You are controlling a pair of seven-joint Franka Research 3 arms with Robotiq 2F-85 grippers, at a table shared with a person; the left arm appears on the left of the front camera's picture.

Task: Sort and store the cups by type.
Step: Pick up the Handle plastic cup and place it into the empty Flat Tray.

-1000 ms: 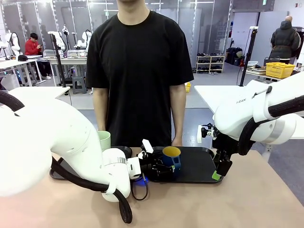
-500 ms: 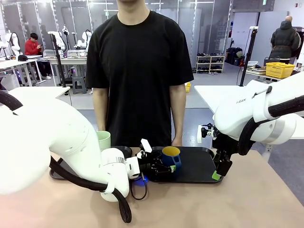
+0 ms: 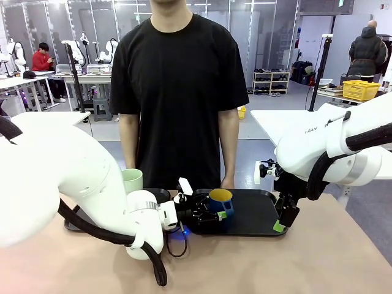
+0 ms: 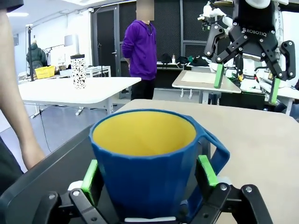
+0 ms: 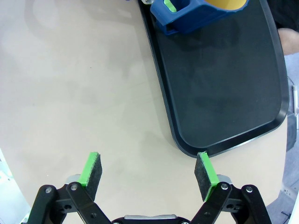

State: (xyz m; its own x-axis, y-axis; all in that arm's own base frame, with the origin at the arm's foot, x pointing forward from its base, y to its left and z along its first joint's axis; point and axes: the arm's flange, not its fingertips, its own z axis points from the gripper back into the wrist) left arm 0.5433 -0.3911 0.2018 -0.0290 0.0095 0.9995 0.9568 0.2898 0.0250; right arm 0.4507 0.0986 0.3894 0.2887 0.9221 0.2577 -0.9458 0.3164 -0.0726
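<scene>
The dark blue mug (image 3: 221, 201) with a yellow inside stands on the black tray (image 3: 257, 215). My left gripper (image 3: 212, 210) is open with a finger on each side of it. In the left wrist view the mug (image 4: 145, 158) sits between the green pads (image 4: 89, 174), its handle toward the right pad. The pale mint-green tumbler (image 3: 133, 180) stands upright behind my left arm. My right gripper (image 3: 282, 215) hangs open over the tray's right end. In its wrist view that gripper (image 5: 148, 175) is over bare table by the tray's (image 5: 219, 93) edge, with the mug (image 5: 196, 14) farther off.
A person in a black shirt (image 3: 177, 92) stands at the far side, arms down. The rounded corner of a second black tray sits just left of the tray, and a dark edge (image 3: 70, 225) shows under my left arm. Open tabletop (image 3: 257, 263) lies in front.
My left arm has drawn back slightly to the left. The mug has stayed in place on the tray. The right arm has not moved.
</scene>
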